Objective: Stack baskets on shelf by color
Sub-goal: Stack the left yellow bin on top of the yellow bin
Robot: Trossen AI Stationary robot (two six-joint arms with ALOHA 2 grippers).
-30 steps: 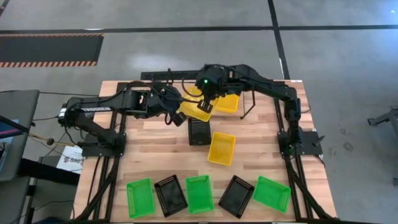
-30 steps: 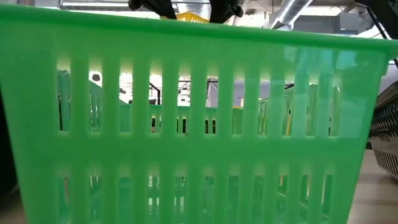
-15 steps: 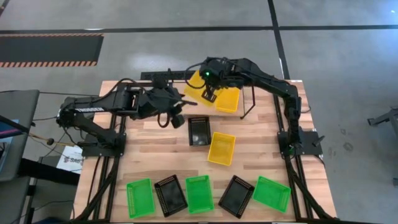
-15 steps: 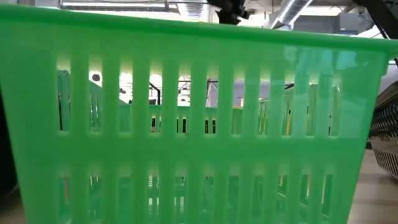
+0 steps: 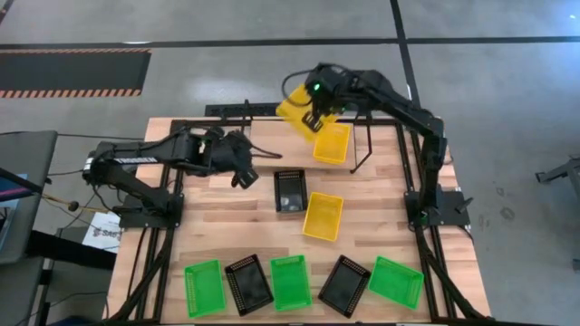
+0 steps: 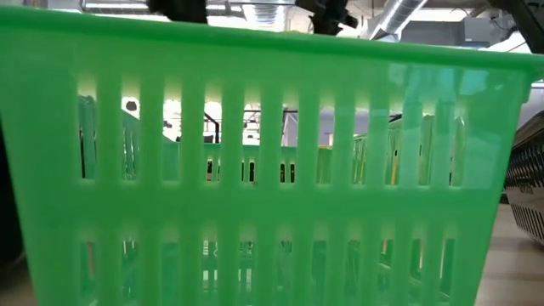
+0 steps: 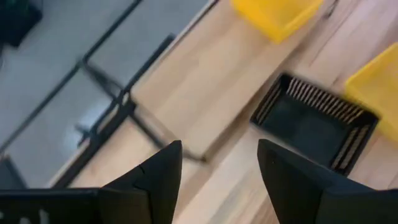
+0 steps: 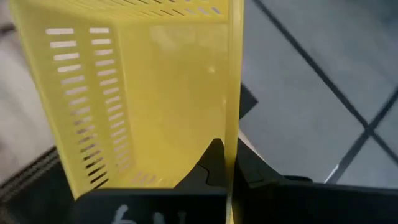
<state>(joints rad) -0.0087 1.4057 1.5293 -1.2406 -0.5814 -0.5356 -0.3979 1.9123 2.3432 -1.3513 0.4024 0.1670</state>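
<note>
My right gripper (image 5: 314,116) is shut on a yellow basket (image 5: 297,107), tilted above the far part of the shelf (image 5: 362,149). A second yellow basket (image 5: 332,143) lies on the shelf. On the table in front of the shelf lie a black basket (image 5: 290,190) and a third yellow one (image 5: 323,215). Along the near edge lies a row of green (image 5: 203,288) and black (image 5: 248,283) baskets. My left gripper (image 5: 243,174) hovers open left of the black basket, with nothing between its fingers (image 7: 163,168). My right gripper pinches one side wall of the yellow basket at its rim (image 8: 234,134), one finger (image 8: 212,163) inside the basket and the other outside. The basket is lifted clear and steeply tilted, and its perforated walls stretch away from the fingers.
A green basket (image 6: 272,170) stands right in front of the low camera and fills its view. Black frame rails (image 5: 172,195) run along the table's left and right sides. Bare wood lies between the two middle baskets and the near row.
My left gripper has let go of the yellow basket, opened and drawn back toward the table's left. My right gripper has carried that basket up and toward the far edge, from above the front of the shelf to above its far part, tipping it steeper.
</note>
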